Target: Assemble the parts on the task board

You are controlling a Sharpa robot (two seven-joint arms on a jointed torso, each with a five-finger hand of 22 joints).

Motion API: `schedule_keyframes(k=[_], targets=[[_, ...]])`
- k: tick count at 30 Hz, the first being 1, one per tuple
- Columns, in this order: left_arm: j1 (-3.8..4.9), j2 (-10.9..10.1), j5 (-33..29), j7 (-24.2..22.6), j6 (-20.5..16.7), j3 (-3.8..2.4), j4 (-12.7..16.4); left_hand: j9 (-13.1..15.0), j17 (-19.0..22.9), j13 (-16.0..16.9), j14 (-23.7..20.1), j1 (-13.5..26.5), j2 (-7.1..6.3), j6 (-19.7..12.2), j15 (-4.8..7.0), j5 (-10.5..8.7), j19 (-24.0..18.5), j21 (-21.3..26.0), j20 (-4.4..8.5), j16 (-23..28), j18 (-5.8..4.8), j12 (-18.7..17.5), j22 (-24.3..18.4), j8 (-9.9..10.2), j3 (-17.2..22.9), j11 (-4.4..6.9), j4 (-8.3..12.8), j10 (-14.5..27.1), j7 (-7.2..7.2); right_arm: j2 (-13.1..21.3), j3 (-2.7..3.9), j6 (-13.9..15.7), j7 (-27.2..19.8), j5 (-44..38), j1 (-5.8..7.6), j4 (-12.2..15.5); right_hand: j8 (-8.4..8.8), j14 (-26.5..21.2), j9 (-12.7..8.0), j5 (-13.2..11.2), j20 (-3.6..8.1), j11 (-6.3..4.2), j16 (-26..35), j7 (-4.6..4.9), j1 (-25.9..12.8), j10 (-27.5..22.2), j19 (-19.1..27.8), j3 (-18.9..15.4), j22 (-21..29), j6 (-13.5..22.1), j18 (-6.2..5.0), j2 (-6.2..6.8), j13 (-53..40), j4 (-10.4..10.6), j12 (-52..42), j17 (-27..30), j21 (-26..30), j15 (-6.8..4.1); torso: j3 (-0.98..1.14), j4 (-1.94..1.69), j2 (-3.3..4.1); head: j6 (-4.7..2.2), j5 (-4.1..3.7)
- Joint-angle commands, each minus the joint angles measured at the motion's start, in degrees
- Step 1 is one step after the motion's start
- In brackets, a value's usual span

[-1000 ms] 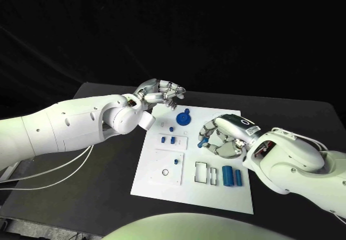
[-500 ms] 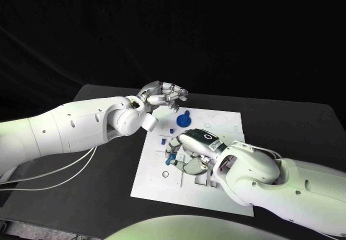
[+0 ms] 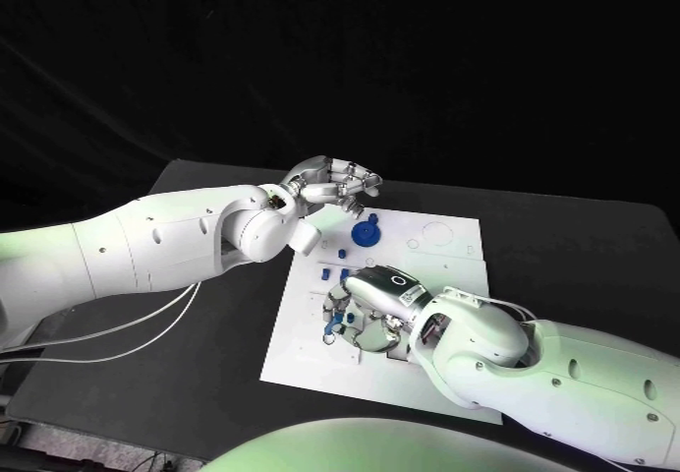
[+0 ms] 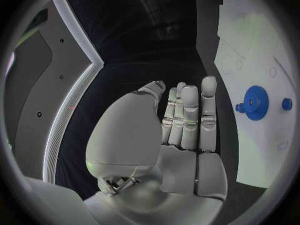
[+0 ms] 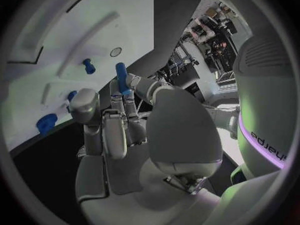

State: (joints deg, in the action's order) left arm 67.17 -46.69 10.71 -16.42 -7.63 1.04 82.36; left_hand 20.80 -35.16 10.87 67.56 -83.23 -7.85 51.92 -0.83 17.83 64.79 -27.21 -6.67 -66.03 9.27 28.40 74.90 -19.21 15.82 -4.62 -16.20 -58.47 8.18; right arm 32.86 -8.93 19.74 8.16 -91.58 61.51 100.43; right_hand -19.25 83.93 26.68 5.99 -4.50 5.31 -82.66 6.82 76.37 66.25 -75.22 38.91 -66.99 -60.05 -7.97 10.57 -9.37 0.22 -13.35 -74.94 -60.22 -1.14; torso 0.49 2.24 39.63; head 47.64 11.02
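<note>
1. The left hand [image 3: 333,184] hangs above the black table [image 3: 185,324], just off the far left corner of the task board [image 3: 439,379]. From the head camera its fingers look bunched; the left wrist view shows the hand [image 4: 178,130] with fingers straight and side by side, thumb folded alongside, nothing in it.
2. Just in front of that hand, a blue gear [image 3: 366,233] sits on the board. The left wrist view shows the gear [image 4: 255,102] with a small blue peg [image 4: 287,104] beside it.
3. The right hand [image 3: 371,313] is down over the board's middle, palm towards the plate.
4. The right wrist view shows more clearly what the head camera also shows: a blue cylinder [image 5: 122,78] stands at this hand's fingertips [image 5: 83,101], with other small blue parts [image 5: 89,66] on the board beyond. Whether the fingers actually grip it, I cannot tell.
5. No writing on the board can be read.
</note>
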Motion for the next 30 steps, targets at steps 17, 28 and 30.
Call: schedule_keyframes(k=[17,28,30], targets=[[0.05,-0.1,0.1,-0.3,1.3,-0.01,0.4,0.1,0.2,0.1,-0.3,0.8,-0.03,-0.4,-0.03,-0.21,0.1,0.5,-0.3,0.2,0.7,0.1,0.4,-0.3,0.4,-0.06,-0.1,0.2,0.03,-1.6,-0.27,-3.3,0.4,-2.7,-1.17,-2.0,-0.08,3.1,0.2,0.4,-0.13,-2.16,-0.3,0.14,0.2,2.1,-0.2,0.1,-0.1,0.6,1.14,-0.26,-0.7,-0.6,-0.3,-0.3,-0.3,-0.12,0.01,-0.01,-0.03,0.66,0.58],[0.06,-0.2,0.1,-0.2,1.3,-0.01,0.5,0.2,0.2,0.1,-0.3,0.8,-0.03,-0.4,-0.03,-0.22,0.1,0.4,-0.31,0.2,0.68,0.1,0.4,-0.3,0.4,-0.07,-0.1,0.2,0.03,-2.1,-0.37,-3.9,1.1,-3.5,-1.5,-2.3,-0.07,3.1,0.2,0.5,-0.15,-2.14,-0.3,0.15,0.1,2.0,-0.2,0.1,-0.1,0.6,1.14,-0.21,-0.8,-0.6,-0.2,-0.3,-0.3,-0.1,-0.01,0.01,-0.04,0.77,0.71],[0.06,-0.2,0.1,-0.2,1.3,-0.01,0.5,0.2,0.2,0.1,-0.3,0.8,-0.03,-0.4,-0.03,-0.22,0.1,0.4,-0.31,0.2,0.68,0.1,0.4,-0.3,0.4,-0.07,-0.1,0.2,0.03,-2.2,-0.39,-4.0,1.7,-4.5,-1.53,-2.4,-0.07,3.1,0.2,0.5,-0.15,-2.14,-0.3,0.15,0.1,2.0,-0.2,0.1,-0.1,0.6,1.14,-0.21,-0.8,-0.6,-0.2,-0.3,-0.3,-0.1,0.01,0.0,-0.04,0.79,0.76]])
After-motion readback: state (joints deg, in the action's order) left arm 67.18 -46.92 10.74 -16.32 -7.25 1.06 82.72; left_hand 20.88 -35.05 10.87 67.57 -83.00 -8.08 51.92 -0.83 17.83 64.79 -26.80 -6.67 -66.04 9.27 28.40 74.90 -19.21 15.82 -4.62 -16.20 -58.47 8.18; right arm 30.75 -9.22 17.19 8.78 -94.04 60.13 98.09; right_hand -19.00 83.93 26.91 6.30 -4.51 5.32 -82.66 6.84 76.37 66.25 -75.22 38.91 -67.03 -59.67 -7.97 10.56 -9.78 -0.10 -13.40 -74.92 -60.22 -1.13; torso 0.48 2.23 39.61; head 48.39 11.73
